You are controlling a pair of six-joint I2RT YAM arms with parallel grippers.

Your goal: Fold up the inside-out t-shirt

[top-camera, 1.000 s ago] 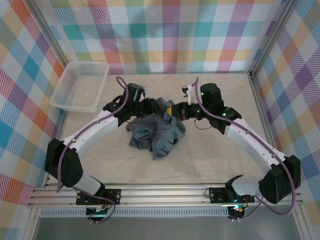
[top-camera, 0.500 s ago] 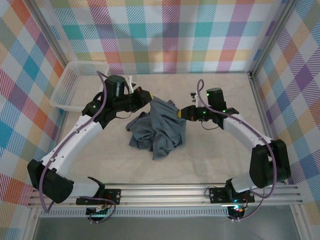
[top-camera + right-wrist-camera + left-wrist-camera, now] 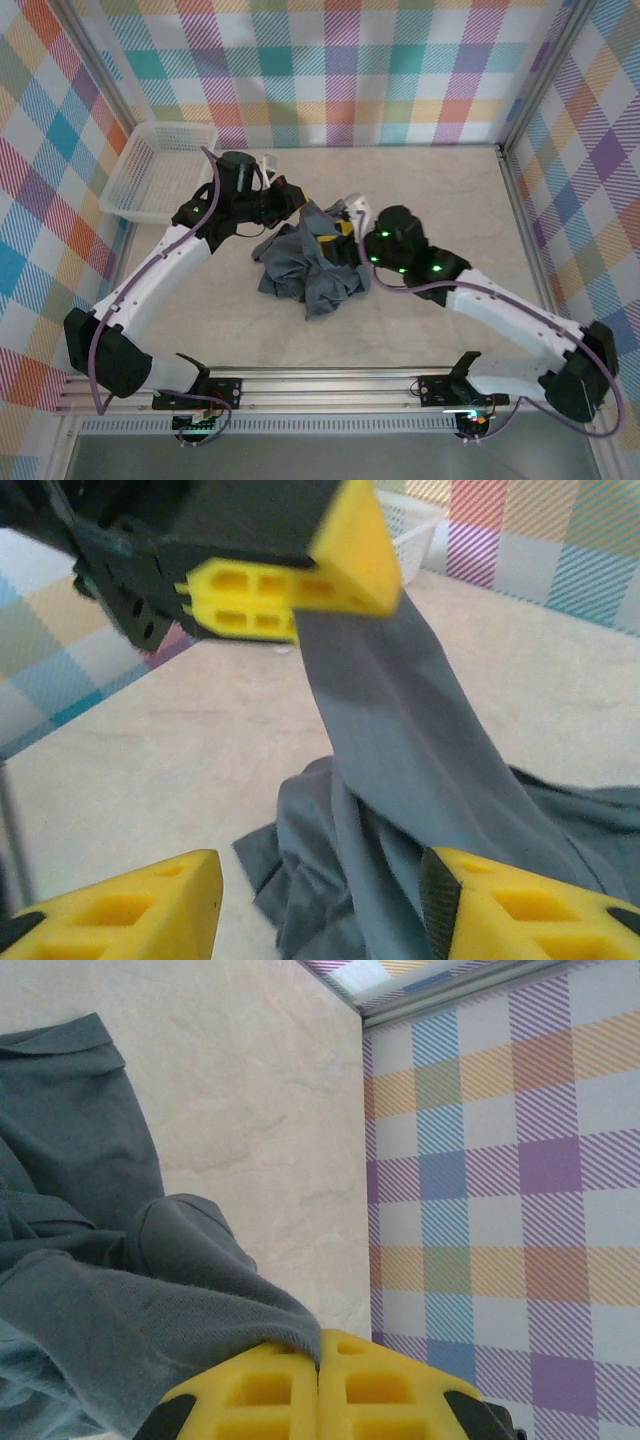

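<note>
Slate blue-grey, soft cloth t-shirt [image 3: 308, 268] lies crumpled at the centre of the top view. The left gripper [image 3: 320, 1360] pinches one raised edge, perhaps a hem. The right gripper [image 3: 320, 895] is spread near the taut strip. The cloth looks light and limp, so grasp it at seams.

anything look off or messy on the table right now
The t-shirt lies in a crumpled heap mid-table, far from flat. The left gripper pinches the cloth and holds a strip taut above the heap; the right gripper is open near it. No damage visible.
</note>
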